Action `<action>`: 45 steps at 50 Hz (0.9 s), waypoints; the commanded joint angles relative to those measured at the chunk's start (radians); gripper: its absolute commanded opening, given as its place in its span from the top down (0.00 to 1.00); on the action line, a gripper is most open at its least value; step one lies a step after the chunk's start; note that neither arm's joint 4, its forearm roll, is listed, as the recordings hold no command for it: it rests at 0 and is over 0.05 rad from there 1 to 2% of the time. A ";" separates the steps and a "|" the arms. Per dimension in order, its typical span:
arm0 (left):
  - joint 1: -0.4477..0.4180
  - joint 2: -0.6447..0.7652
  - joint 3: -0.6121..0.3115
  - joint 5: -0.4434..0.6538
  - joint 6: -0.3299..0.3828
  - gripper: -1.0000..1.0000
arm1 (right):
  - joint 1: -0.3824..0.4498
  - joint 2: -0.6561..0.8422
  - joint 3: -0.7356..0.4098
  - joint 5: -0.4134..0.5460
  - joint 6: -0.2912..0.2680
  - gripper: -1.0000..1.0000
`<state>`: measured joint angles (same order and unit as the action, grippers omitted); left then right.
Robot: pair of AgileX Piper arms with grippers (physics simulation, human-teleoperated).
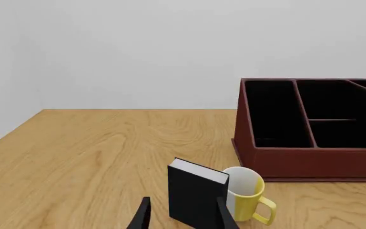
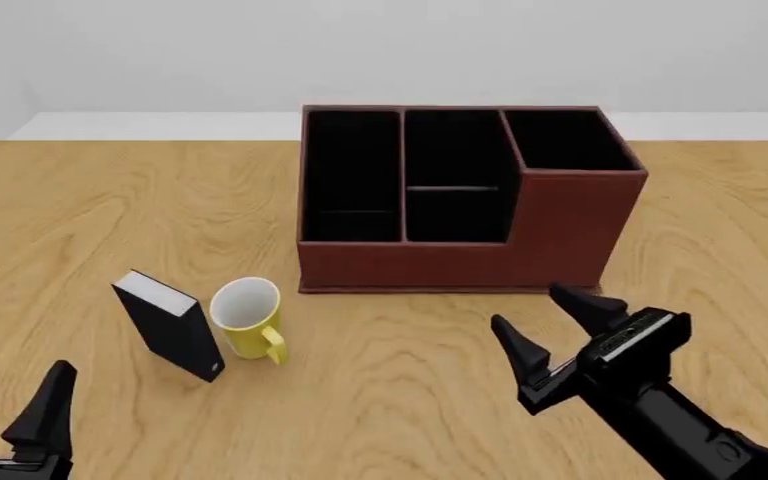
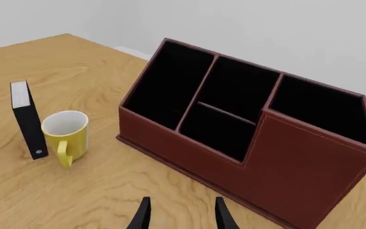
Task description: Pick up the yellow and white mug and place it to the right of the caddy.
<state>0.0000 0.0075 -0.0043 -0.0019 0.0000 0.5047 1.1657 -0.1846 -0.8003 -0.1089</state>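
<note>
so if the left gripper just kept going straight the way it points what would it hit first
Most likely the black book-like box, standing right ahead of the left gripper; the yellow and white mug sits just beside it. Depth is hard to judge.

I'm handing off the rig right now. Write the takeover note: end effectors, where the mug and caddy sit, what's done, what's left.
Left end effector: open, empty, low at the near left of the table.
Right end effector: open, empty, hovering in front of the caddy's right end.
Yellow and white mug: upright on the table, left-front of the caddy, handle toward the arms, beside a black book-like box on its left.
Done: nothing; the mug is not grasped.
Left: grasp the mug, carry it over, set it on the table right of the caddy.
</note>
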 commanded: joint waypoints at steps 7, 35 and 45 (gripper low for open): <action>0.000 0.000 0.000 0.000 0.000 0.00 | 0.065 0.186 -0.037 -0.135 -0.029 0.00; 0.000 0.000 0.000 0.000 0.000 0.00 | 0.151 0.355 -0.120 -0.216 -0.015 0.00; 0.000 0.000 0.000 0.000 0.000 0.00 | 0.169 0.410 -0.158 -0.232 0.007 0.00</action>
<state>0.0000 0.0075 -0.0043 -0.0019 0.0000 0.6559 1.5194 -0.3093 -1.0101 -0.1110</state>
